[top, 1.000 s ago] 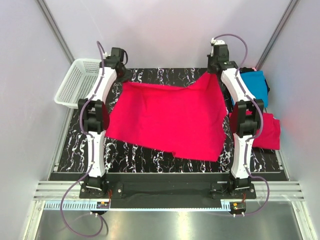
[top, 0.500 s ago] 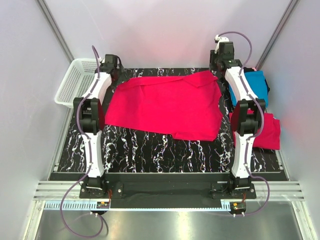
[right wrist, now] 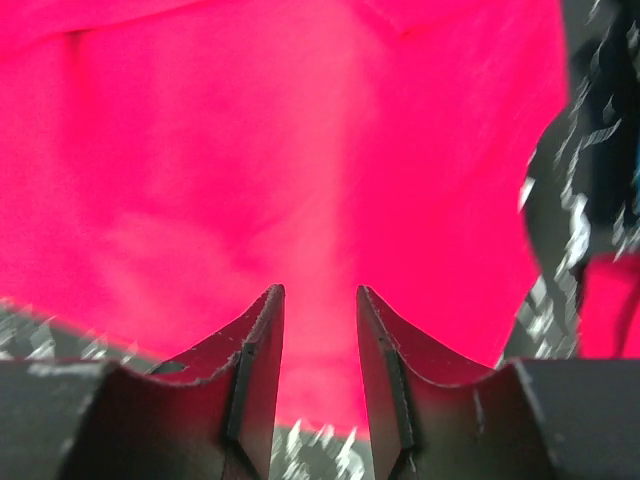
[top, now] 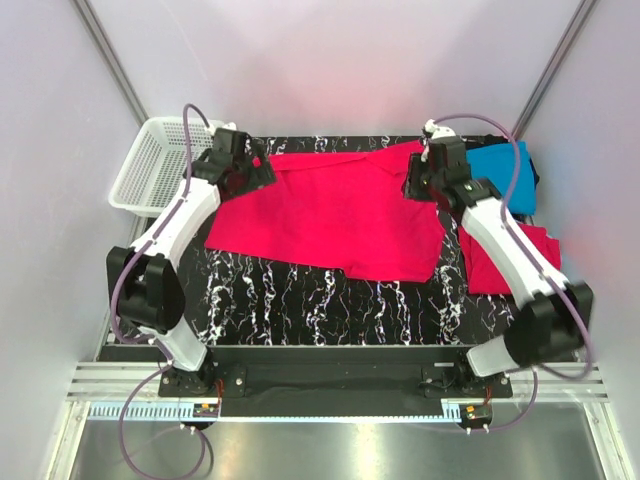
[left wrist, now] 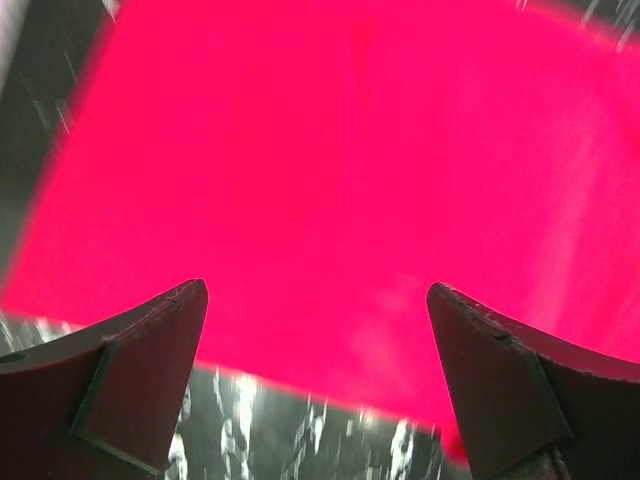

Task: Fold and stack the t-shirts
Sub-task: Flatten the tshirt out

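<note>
Black marbled table (top: 300, 300), pale walls. The red t-shirt (top: 340, 215) lies spread flat beneath me, its long axis running from one gripper to the other. My left gripper (left wrist: 316, 300) gapes wide and empty over its left end. My right gripper (right wrist: 320, 300) is part-spread and empty over its right end.

The black, white-veined marble-patterned table (top: 300, 300) is viewed whole from high above and behind the arm bases (top: 190, 370), facing down and forward. Close downward views are taken past the left tool (left wrist: 315, 290) and the right tool (right wrist: 318, 290); the spread pinkish-red cloth t-shirt (top: 340, 215) is shared by all three.
</note>
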### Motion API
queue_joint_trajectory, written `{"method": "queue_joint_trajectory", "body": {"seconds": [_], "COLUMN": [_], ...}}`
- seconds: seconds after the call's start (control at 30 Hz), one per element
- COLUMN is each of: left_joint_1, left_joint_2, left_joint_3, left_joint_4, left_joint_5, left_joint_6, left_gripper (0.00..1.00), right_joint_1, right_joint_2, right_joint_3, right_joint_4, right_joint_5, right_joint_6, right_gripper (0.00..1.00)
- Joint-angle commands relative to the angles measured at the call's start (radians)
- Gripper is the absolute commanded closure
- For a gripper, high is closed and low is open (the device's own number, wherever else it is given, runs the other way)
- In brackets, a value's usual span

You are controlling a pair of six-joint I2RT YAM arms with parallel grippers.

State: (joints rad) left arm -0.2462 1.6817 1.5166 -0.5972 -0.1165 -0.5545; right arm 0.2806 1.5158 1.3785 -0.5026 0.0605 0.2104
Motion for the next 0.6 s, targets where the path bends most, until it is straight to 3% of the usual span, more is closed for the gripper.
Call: {"method": "queue_joint_trajectory", "body": {"seconds": [0.0, 0.1, 0.33, 0.57], "left_joint_1": [-0.010, -0.041, -0.071, -0.068], "left_joint_2": [-0.025, -0.077, -0.132, -0.018], "left_joint_3": [-0.120, -0.226, -0.417, -0.359], "left_joint_4": [-0.006, 0.001, -0.018, -0.039], "left_joint_5": [0.058, 0.071, -0.089, -0.144], "left_joint_6": [-0.068, -0.111, -0.225, -0.234], "left_gripper": [0.01, 0.01, 0.01, 0.01], "right_joint_1": [0.014, 0.063, 0.074, 0.075], "right_joint_2": [-0.193, -0.288, -0.411, -0.392], "right_joint_3": [-0.134, -0.234, -0.501, -0.582], "right_joint_4": [-0.017, -0.074, -0.100, -0.022], "right_joint_5": [0.010, 0.044, 0.044, -0.042], "right_joint_6": [0.155, 0.190, 0.291, 0.340], "right_gripper": [0.58, 0.59, 0.58, 0.58]}}
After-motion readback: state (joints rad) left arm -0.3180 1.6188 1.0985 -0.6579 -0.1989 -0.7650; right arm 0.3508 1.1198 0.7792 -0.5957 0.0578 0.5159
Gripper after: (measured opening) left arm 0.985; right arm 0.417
